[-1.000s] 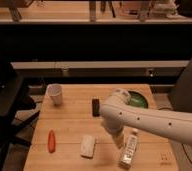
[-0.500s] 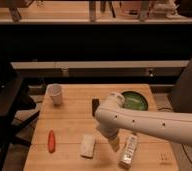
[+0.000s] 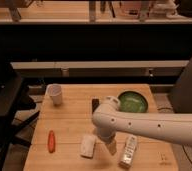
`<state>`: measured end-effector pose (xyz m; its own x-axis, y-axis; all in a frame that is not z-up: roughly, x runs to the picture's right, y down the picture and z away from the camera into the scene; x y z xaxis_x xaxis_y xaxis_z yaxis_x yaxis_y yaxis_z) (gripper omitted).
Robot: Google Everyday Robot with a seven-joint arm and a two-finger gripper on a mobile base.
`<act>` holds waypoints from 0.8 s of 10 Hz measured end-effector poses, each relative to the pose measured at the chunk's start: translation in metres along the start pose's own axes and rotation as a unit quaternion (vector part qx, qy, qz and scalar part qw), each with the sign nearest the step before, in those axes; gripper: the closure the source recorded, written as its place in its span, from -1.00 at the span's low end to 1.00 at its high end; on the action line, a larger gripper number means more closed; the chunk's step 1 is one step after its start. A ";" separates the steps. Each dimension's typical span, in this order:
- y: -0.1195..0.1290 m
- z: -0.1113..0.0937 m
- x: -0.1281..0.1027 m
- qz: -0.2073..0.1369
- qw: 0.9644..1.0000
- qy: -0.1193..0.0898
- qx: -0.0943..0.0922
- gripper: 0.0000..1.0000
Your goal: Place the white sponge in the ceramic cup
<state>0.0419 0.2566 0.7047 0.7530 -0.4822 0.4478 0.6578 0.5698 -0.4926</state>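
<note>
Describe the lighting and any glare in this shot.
Camera view: warm, even light on the wooden table; the area behind it is dark. The ceramic cup and white sponge read bright; the gripper hangs just right of the sponge, without harsh glare.

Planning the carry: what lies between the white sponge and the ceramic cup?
Only bare table from white sponge to ceramic cup, in the camera view. The tool hangs beside the sponge.

Arm (image 3: 154,127) cut off at right edge, hides part of green bowl (image 3: 135,101) rim; claw (image 3: 111,148) beside white sponge (image 3: 88,146).
</note>
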 end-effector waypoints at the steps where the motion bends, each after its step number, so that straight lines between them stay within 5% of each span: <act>1: 0.000 0.004 -0.003 -0.005 1.000 -0.002 -0.001 -0.60; 8: -0.002 0.020 -0.013 -0.032 0.999 -0.006 0.002 -0.60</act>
<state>0.0307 0.2747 0.7148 0.7095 -0.5093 0.4870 0.7041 0.5412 -0.4597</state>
